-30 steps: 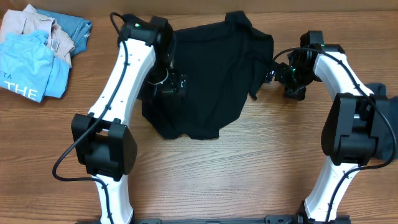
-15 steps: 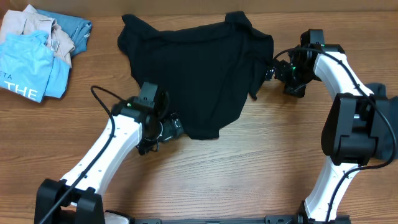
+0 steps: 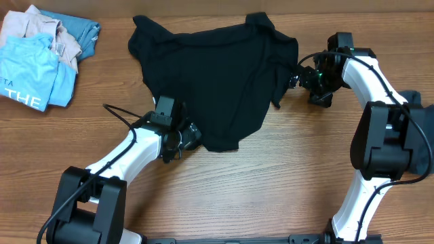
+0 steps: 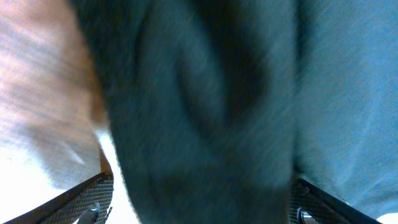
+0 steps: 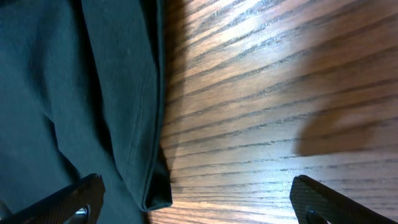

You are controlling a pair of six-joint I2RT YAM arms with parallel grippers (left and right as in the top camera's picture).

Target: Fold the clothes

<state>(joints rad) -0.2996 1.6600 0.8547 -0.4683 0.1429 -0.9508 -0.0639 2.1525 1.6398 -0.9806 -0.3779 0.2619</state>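
A large black T-shirt (image 3: 217,74) lies spread at the back middle of the wooden table (image 3: 271,190). My left gripper (image 3: 195,137) sits low at the shirt's front left hem. In the left wrist view, blurred black cloth (image 4: 205,112) fills the gap of the left gripper (image 4: 200,190), whose jaws stand wide apart. My right gripper (image 3: 293,79) rests at the shirt's right edge and is open (image 5: 196,186). A folded sleeve corner (image 5: 152,186) lies just inside its left finger, with bare wood across the rest of the gap.
A pile of clothes sits at the back left: a light-blue shirt with white letters (image 3: 30,71), a beige one (image 3: 30,24) and a teal one (image 3: 83,32). Dark blue-grey fabric (image 3: 415,100) shows at the right edge behind my right arm.
My left arm has swung from the shirt's back left down to its front hem, uncovering the left sleeve. The right arm has stayed in place.
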